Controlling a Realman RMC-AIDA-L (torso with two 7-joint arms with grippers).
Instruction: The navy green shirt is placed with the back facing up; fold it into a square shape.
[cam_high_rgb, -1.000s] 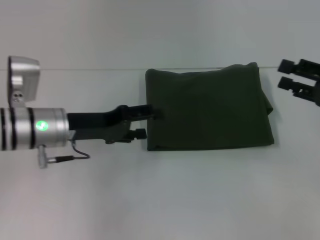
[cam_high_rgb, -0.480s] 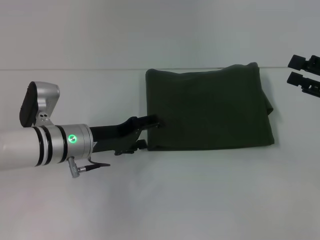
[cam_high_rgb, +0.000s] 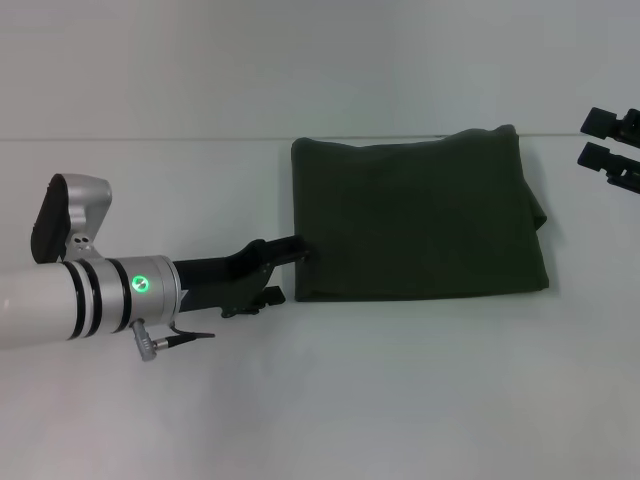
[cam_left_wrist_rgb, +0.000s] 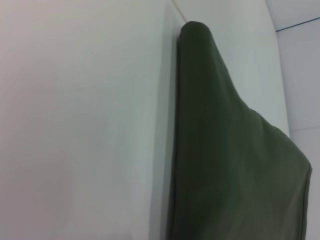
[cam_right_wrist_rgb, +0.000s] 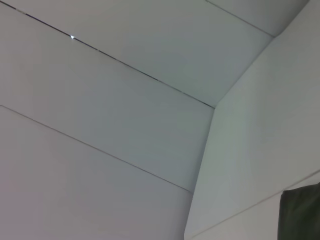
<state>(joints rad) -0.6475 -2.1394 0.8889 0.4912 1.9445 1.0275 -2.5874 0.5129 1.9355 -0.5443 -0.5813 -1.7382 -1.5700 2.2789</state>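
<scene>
The navy green shirt (cam_high_rgb: 420, 215) lies flat on the white table as a folded, roughly square block, slightly uneven along its right side. My left gripper (cam_high_rgb: 288, 268) is low at the shirt's near-left corner. Its jaws are open, the upper finger (cam_high_rgb: 292, 244) just reaches the shirt's left edge, and nothing is held. The left wrist view shows the shirt's folded edge (cam_left_wrist_rgb: 230, 160) against the bare table. My right gripper (cam_high_rgb: 598, 138) hangs open at the far right, clear of the shirt. A corner of the shirt (cam_right_wrist_rgb: 301, 215) shows in the right wrist view.
The white table (cam_high_rgb: 330, 400) spreads wide in front of and to the left of the shirt. Its far edge (cam_high_rgb: 150, 138) runs just behind the shirt's back edge, with a pale wall beyond.
My left gripper has moved down at the shirt's left edge. The right gripper has moved further right, toward the frame's edge. The shirt has not moved.
</scene>
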